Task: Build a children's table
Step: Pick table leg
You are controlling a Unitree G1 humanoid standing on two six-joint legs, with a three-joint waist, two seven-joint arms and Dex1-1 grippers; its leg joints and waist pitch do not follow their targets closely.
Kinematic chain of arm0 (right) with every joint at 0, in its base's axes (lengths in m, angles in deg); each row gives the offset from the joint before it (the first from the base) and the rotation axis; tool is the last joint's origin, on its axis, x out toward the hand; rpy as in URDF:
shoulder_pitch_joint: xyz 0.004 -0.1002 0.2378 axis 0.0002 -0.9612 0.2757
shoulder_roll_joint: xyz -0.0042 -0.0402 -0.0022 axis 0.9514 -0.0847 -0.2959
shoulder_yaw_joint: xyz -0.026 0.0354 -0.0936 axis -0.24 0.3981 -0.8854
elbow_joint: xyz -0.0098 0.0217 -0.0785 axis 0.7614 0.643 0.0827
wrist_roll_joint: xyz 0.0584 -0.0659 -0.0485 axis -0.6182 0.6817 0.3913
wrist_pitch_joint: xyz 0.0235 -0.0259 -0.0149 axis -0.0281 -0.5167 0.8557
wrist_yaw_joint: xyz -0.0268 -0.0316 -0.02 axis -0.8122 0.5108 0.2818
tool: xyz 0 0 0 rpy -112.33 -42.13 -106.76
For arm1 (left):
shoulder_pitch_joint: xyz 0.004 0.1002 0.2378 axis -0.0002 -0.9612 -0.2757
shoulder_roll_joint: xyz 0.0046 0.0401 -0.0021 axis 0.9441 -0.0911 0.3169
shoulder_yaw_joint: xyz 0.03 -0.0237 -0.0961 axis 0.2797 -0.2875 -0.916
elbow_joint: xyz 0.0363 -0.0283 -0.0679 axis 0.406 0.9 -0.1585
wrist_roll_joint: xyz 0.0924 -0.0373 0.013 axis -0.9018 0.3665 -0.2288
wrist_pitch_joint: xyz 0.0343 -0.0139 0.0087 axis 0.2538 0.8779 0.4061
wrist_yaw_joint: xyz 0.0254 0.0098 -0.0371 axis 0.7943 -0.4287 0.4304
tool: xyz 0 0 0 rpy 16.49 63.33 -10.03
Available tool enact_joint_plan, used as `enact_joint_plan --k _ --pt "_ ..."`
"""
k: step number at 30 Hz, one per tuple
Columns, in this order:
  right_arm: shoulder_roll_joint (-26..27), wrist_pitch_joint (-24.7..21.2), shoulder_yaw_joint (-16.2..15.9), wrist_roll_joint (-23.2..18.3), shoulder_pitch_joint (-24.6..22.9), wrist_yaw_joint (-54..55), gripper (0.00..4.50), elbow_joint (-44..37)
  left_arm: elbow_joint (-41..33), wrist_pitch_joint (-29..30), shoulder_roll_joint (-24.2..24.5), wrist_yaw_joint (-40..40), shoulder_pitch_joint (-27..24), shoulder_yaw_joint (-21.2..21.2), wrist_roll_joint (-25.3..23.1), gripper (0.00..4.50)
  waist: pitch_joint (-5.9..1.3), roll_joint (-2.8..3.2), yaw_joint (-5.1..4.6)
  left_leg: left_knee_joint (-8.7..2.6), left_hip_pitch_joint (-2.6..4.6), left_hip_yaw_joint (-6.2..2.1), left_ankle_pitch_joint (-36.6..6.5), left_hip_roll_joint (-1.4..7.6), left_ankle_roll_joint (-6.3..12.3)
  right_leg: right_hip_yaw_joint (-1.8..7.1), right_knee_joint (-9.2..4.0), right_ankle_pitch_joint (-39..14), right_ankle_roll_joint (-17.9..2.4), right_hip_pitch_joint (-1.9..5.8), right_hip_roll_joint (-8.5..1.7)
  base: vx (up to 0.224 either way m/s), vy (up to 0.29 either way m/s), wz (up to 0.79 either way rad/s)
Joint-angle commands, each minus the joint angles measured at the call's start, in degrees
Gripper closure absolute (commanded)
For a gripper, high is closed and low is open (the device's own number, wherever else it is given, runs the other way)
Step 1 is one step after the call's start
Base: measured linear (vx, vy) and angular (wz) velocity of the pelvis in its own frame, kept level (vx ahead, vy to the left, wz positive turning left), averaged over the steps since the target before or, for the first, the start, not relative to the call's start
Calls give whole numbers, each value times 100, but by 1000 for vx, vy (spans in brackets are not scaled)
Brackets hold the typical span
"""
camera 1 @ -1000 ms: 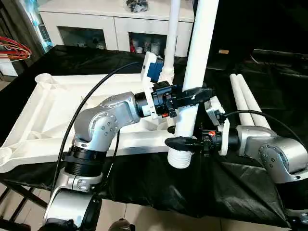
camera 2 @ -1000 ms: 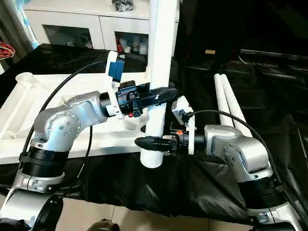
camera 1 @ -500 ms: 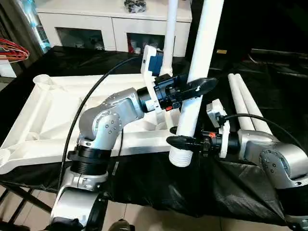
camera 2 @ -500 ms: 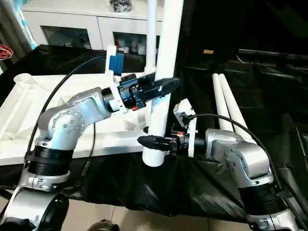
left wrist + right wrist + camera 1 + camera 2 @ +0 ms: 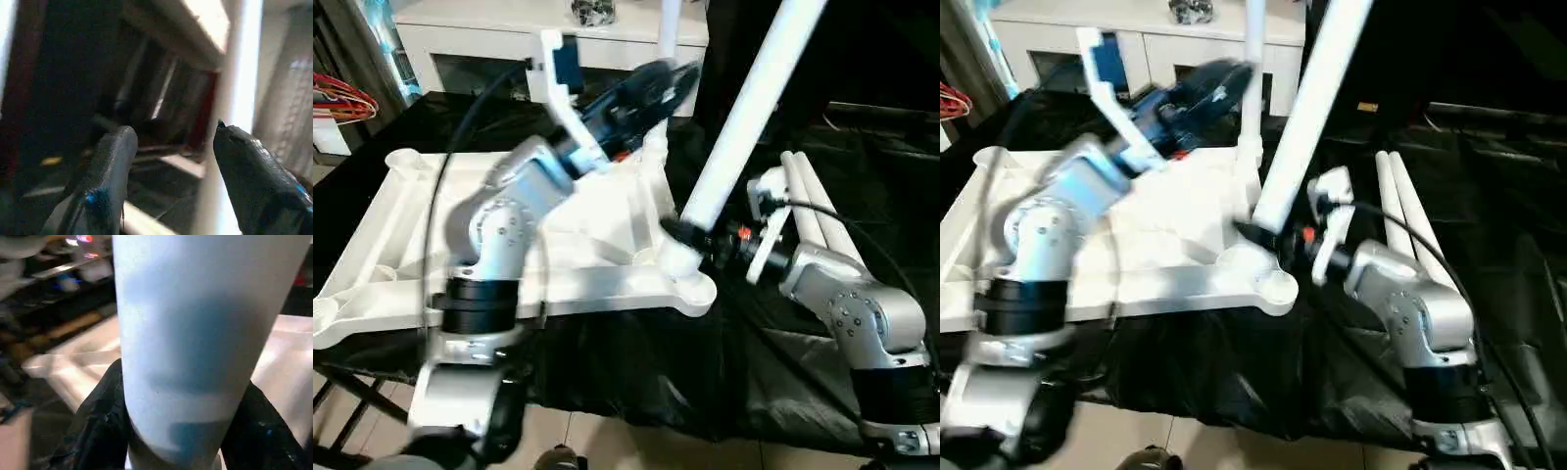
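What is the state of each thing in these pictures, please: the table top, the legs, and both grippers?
Table top: lying upside down on the black cloth, underside facing up.
Held leg: tilted, lower end in the air above the near corner socket.
Standing leg: upright at the far corner.
Spare legs: two, lying side by side on the cloth.
Left gripper: open, raised, holding nothing.
Right gripper: shut on held leg near its lower end.

White cabinet (image 5: 489, 34) with glass doors at back; black cloth (image 5: 636, 362) over worktable; red wire hangers (image 5: 337, 98) far left.

White leg (image 5: 744, 122), tabletop (image 5: 401, 235) — black cloth (image 5: 705, 362).
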Motion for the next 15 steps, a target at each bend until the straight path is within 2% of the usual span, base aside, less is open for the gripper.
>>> enact_joint_plan --k 1,2,3,4,5,6,7,8,10,11,13,15 --pt "-115 273 62 418 6 292 260 125 138 -375 318 -453 -196 564 -667 151 -425 -13 3 -412 133 -121 -883 260 -161 229 -452 -1102 -713 233 -437 0 0 0" --pt "-165 350 75 572 -35 431 260 141 226 -508 540 -734 -350 861 -910 151 -428 -3 -5 -410 139 -110 -906 261 -194 234 -434 -1059 -718 235 -439 0 0 0" --pt "-165 350 75 572 -35 431 260 141 226 -508 540 -734 -350 861 -910 151 -434 40 -14 -413 141 -110 -911 257 -236 238 -429 -989 -701 230 -427 0 0 0" --pt "-195 379 107 651 -79 528 260 138 364 -720 712 -942 -482 1126 -1170 151 -437 26 -20 -408 146 -102 -915 254 -256 240 -413 -896 -744 236 -428 0 0 0" --pt "-214 362 172 663 -134 606 260 90 521 -915 877 -1192 -619 1408 -1397 151 -437 121 -10 -409 149 -119 -946 250 -259 243 -429 -835 -750 224 -428 0 0 0" --pt "-238 349 217 671 -193 677 260 32 713 -1210 1026 -1417 -741 1680 -1640 151 -438 101 -32 -418 143 -116 -1000 248 -257 244 -423 -764 -757 242 -425 0 0 0" --pt "-238 349 217 671 -193 677 260 32 713 -1210 1026 -1417 -741 1680 -1640 151 -449 81 -39 -415 139 -110 -1008 249 -259 246 -402 -651 -783 262 -428 0 0 0" --pt "-279 330 249 660 -248 692 260 -22 833 -1388 1095 -1552 -819 1856 -1784 151 -454 119 -28 -416 141 -121 -987 250 -252 246 -407 -611 -801 263 -434 0 0 0" --pt "-332 310 305 664 -382 725 260 -158 1128 -1606 1143 -1799 -945 2097 -1953 151 -451 82 -36 -415 140 -105 -1020 255 -247 245 -399 -540 -873 270 -436 0 0 0" --pt "-340 330 318 689 -458 728 260 -212 1311 -1620 1133 -1840 -984 2181 -2026 151 -448 91 -37 -417 138 -105 -1043 257 -235 243 -394 -559 -933 267 -447 0 0 0" --pt "-323 358 299 726 -501 742 260 -212 1508 -1677 1122 -1818 -1003 2282 -2168 151 -433 35 -59 -422 148 -94 -1153 264 -203 243 -418 -748 -1001 258 -452 0 0 0" --pt "-318 371 292 738 -513 741 260 -207 1582 -1717 1115 -1825 -1006 2322 -2227 151 -415 50 -58 -433 142 -103 -1248 268 -209 248 -432 -1022 -992 265 -479 0 0 0"
